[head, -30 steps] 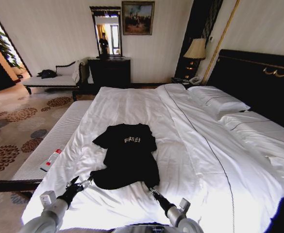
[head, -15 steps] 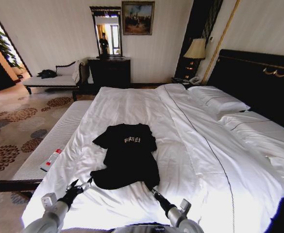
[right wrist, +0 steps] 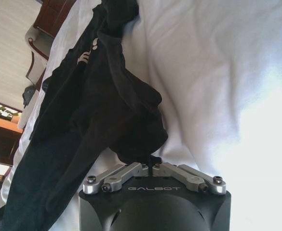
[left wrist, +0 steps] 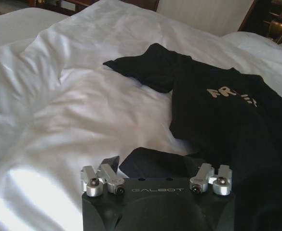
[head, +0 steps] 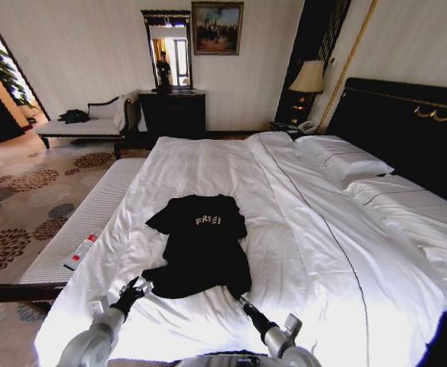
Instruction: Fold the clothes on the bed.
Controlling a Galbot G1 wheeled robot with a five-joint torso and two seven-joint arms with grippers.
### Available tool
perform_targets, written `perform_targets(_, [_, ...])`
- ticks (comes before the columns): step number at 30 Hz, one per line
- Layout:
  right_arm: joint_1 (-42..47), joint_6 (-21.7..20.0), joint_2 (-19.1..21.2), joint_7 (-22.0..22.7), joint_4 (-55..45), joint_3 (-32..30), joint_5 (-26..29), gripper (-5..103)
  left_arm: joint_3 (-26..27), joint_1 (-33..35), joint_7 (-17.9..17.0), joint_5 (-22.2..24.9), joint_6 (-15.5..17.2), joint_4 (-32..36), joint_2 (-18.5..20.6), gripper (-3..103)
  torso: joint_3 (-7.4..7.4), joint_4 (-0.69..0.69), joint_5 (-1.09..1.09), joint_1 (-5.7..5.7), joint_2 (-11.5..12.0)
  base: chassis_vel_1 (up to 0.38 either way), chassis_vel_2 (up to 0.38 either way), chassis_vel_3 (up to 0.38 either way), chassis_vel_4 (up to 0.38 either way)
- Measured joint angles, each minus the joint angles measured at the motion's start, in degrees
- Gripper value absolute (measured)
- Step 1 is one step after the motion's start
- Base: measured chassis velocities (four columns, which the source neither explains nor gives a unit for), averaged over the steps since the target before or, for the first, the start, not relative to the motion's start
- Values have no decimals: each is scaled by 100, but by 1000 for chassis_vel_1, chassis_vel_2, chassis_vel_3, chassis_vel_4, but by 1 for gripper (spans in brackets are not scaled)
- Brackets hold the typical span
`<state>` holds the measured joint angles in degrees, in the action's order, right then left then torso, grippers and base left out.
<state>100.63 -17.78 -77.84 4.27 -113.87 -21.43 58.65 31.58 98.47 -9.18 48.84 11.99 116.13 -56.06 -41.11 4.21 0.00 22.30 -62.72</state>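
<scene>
Jaws on the right gripper [right wrist: 150,169] are pinched tight on the bottom corner of the black T-shirt [head: 201,246], and a dark fold of cloth sits right between the two tips in the right wrist view. The left gripper [head: 137,288] has its jaws spread wide, with the other bottom corner of the shirt lying in the gap between them; in the left wrist view the cloth edge [left wrist: 165,161] rests just past the two open fingers [left wrist: 98,177]. I cannot tell if those fingers touch the cloth.

The T-shirt lies flat on the bed [head: 231,164], a bit left of the middle of the head view, with its white letters facing up and its sleeves spread toward the top of the frame. Both grippers are low in the frame, at the near hem of the shirt, one at each corner. White pillows [head: 344,157] lie at the upper right by the dark headboard [head: 406,122]
</scene>
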Motion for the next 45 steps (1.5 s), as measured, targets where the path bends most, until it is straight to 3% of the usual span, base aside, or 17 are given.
perform_targets(3, [-7, 0, 1, 16, 1, 0, 4, 0, -63, -42, -68, -16, 38, -51, 4, 65, 0, 0, 0, 0, 0, 0, 0, 0, 0])
perform_targets(5, [-7, 0, 3, 20, -5, -5, 9, 0, -64, -39, -79, -15, 45, -57, 2, 65, 0, -1, 0, 0, 0, 0, 0, 0, 0])
perform_targets(12, [17, 0, 14, 34, -34, -50, 30, 0, -92, -86, -101, -47, 123, -171, -7, 33, 0, -1, 0, 0, 0, 0, 0, 0, 0])
perform_targets(14, [24, 0, 14, 35, -45, -58, 31, 0, -99, -95, -104, -54, 126, -171, -10, 33, 0, -1, 0, 0, 0, 0, 0, 0, 0])
perform_targets(16, [56, 0, 18, 35, -80, -93, 37, 0, -108, -106, -119, -53, 136, -141, -20, 22, 0, -1, 0, 0, 0, 0, 0, 0, 0])
perform_targets(17, [60, 0, 19, 35, -85, -98, 38, 0, -108, -106, -121, -52, 136, -130, -21, 22, 0, -1, 0, 0, 0, 0, 0, 0, 0])
perform_targets(18, [67, 0, 23, 35, -95, -108, 40, 0, -103, -99, -126, -50, 136, -96, -19, 11, 0, 0, 0, 0, 0, 0, 0, 0, 0])
perform_targets(20, [68, 0, 26, 36, -101, -113, 40, 0, -97, -92, -127, -49, 137, -87, -15, 11, 0, 0, 0, 0, 0, 0, 0, 0, 0])
perform_targets(22, [67, 0, 25, 47, -125, -113, 41, 0, -40, -46, -129, -39, 132, -63, 9, 3, 1, -1, 0, 0, 0, 0, 0, 0, 0])
perform_targets(30, [146, -7, 17, 72, -234, -101, 3, 0, 156, 214, -142, -39, 75, 77, -14, 0, 1, 0, 0, 0, 0, 0, 0, 0, 0])
perform_targets(38, [749, -264, 298, 111, -946, -231, -201, 0, 1337, 1187, -61, 81, 8, 783, -164, 0, 1, 0, 0, -2, -1, 0, 0, 0, 0])
perform_targets(40, [781, -298, 317, 140, -995, -255, -203, 0, 1407, 1231, -58, 90, 3, 801, -173, 0, 1, 0, 0, -2, -1, 0, 0, 0, 0])
perform_targets(43, [1008, -812, 459, 445, -1370, -497, -149, 0, 1783, 1553, -59, 112, -50, 934, -207, 0, 0, 0, 0, -1, 0, 0, 0, 0, 0])
perform_targets(45, [1025, -861, 469, 467, -1396, -517, -139, 0, 1799, 1573, -59, 112, -54, 944, -208, 0, 0, 0, 0, -1, 0, 0, 0, 0, 0])
